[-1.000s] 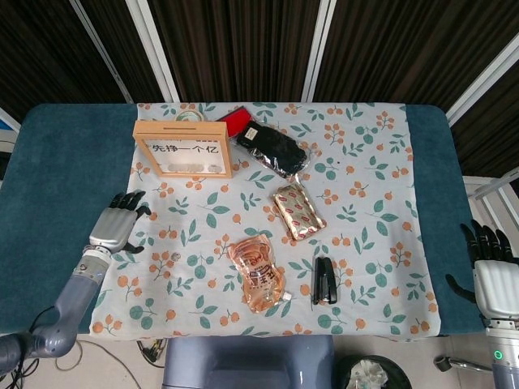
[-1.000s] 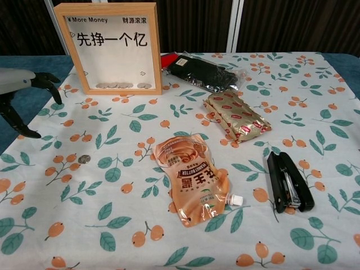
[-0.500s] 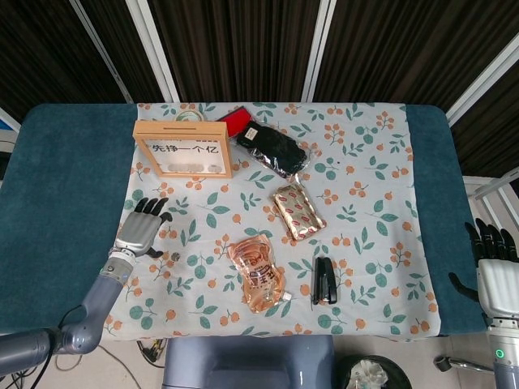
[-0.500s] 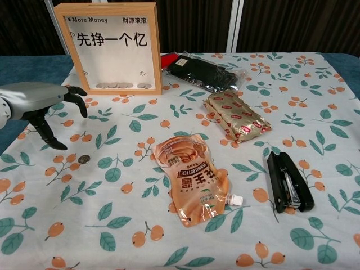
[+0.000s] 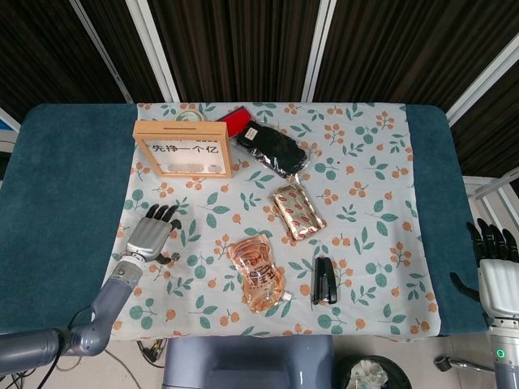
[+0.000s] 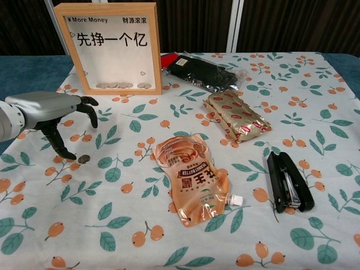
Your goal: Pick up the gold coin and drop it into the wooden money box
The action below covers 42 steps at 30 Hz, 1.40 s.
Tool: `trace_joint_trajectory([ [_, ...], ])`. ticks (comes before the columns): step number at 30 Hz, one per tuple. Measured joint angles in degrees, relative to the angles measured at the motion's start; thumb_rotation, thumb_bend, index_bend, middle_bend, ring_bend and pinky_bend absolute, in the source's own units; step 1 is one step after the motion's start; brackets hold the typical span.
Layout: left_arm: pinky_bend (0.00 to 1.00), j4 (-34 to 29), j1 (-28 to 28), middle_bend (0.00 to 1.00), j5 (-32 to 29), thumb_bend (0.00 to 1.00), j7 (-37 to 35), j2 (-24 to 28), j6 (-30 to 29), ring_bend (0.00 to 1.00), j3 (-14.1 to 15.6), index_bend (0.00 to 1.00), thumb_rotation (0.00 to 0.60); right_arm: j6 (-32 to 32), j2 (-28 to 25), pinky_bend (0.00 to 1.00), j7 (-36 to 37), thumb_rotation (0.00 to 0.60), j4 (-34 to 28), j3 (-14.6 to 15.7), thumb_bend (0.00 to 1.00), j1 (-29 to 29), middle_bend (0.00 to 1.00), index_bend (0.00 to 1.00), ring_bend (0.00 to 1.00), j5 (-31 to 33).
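The gold coin [image 6: 84,159] lies flat on the floral cloth, small and dull; in the head view the coin [image 5: 175,257] shows just right of my left hand. My left hand [image 6: 53,112] [image 5: 150,232] hovers open over it, fingers spread, the thumb tip reaching down close beside the coin's left edge. The wooden money box [image 5: 182,148] [image 6: 109,48] stands upright at the back left, glass-fronted with Chinese lettering and several coins inside. My right hand [image 5: 495,271] stays open off the table's right edge, holding nothing.
An orange peanut-butter pouch [image 6: 191,180] lies right of the coin. A gold snack packet [image 6: 233,116], a black stapler [image 6: 288,181], a black packet [image 6: 199,72] and a red object [image 5: 233,120] sit further right and back. Bare blue table [image 5: 65,186] flanks the cloth.
My left hand has moved right and down across the cloth, from the cloth's left edge to just over the coin. The right hand has stayed in place.
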<state>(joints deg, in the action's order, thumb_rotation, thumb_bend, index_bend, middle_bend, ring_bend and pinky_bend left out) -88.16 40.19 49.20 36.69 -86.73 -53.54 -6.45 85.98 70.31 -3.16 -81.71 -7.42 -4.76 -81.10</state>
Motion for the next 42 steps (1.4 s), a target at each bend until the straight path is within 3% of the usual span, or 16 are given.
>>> trace_joint_trajectory([
  [42,0.00,2.4,3.2,0.00,-2.2,0.05,0.3,-2.8,-0.1,0.00,2.1,0.39,0.600,0.3,-0.8,0.00,0.3,0.600,-0.3,-0.3,0.30,0.4,0.00,0.00,0.00,0.2],
])
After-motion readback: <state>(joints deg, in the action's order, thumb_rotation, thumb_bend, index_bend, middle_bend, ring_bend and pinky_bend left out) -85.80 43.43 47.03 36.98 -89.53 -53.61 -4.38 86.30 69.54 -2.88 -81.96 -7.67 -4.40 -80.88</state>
